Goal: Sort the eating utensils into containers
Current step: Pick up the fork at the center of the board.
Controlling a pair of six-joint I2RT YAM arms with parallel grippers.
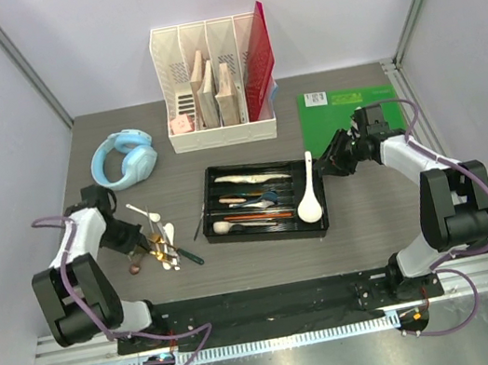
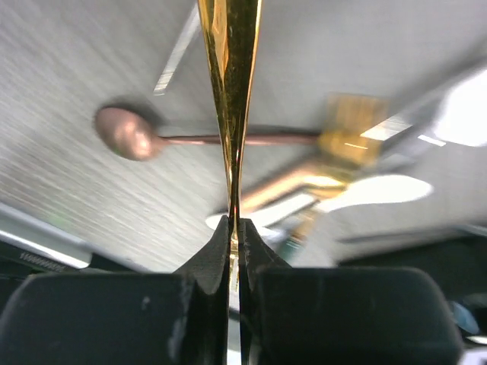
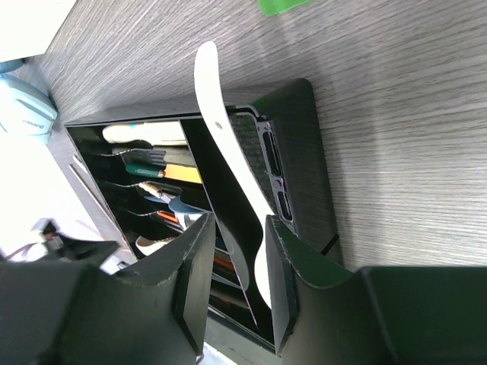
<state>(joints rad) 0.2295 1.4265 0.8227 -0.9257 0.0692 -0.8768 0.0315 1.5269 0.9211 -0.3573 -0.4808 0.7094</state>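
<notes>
My left gripper (image 2: 234, 228) is shut on the thin handle of a gold utensil (image 2: 230, 91), which runs straight up from the fingertips. Below it on the table lie a copper spoon (image 2: 125, 133) and a white spoon (image 2: 380, 190). From above, the left gripper (image 1: 146, 244) sits at the left edge of the loose utensil pile (image 1: 165, 244). The black divided tray (image 1: 260, 164) holds several utensils, with a large white soup spoon (image 1: 309, 201) in its right compartment. My right gripper (image 1: 328, 164) hangs open just right of the tray, holding nothing. Its wrist view looks along the white soup spoon (image 3: 217, 114) and the tray wall (image 3: 304, 152).
A white slotted file organizer (image 1: 212, 84) with boards and a red folder stands at the back. Blue headphones (image 1: 124, 158) lie at the back left, close to the left arm. A green mat (image 1: 344, 103) lies at the back right, behind the right arm.
</notes>
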